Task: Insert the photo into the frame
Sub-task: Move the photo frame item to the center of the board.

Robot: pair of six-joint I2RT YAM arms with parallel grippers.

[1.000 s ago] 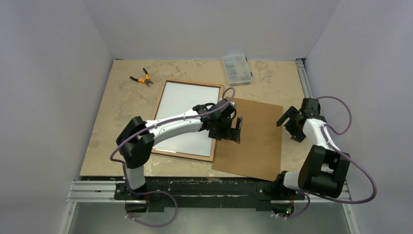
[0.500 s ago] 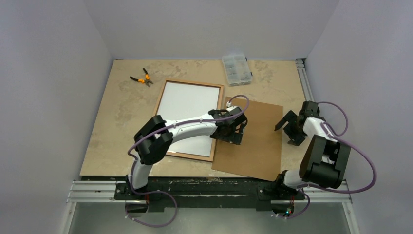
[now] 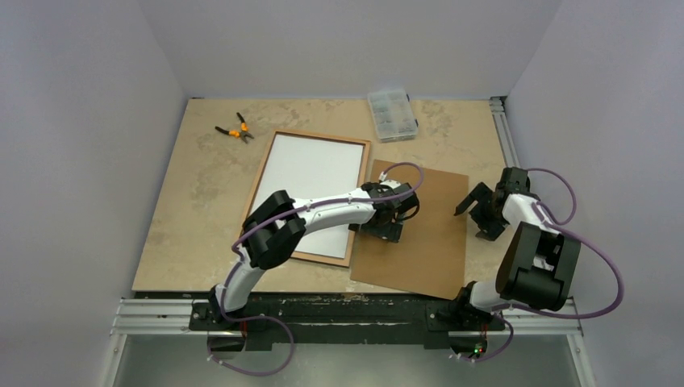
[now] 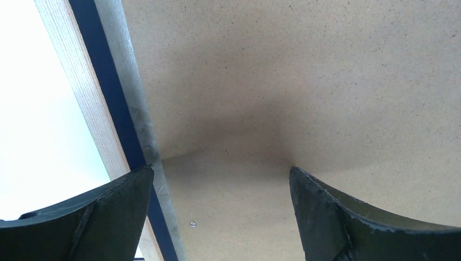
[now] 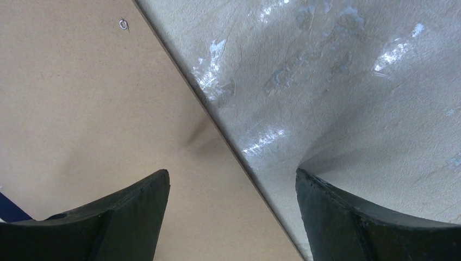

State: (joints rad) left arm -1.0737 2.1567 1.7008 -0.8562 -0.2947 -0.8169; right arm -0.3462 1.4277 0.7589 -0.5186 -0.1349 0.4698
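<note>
Nearest the arms, the plain brown board [image 3: 427, 234] is lying flat on the table [image 3: 202, 177]. The left gripper [image 3: 385, 229] is hovering low over its left edge with fingers spread wide and gripping nothing. The right gripper [image 3: 477, 218] is hanging over its right edge, equally spread and empty. Just left of the board, the frame [image 3: 313, 135] is lying wood-brown side up. The photo [image 3: 310, 173] appears to be sitting inside its rails already, white reverse upward. The step in hand is probably taking up the board as a backing. Doing that well means catching both edges evenly and lifting level. It also means keeping the left fingers off the frame's right rail, which lies just beside the board edge, so the photo is not shifting. Farther back, orange-handled pliers [image 3: 234, 129] and a clear parts box [image 3: 393, 114] are lying. No writing or brand is showing legibly anywhere.
</note>
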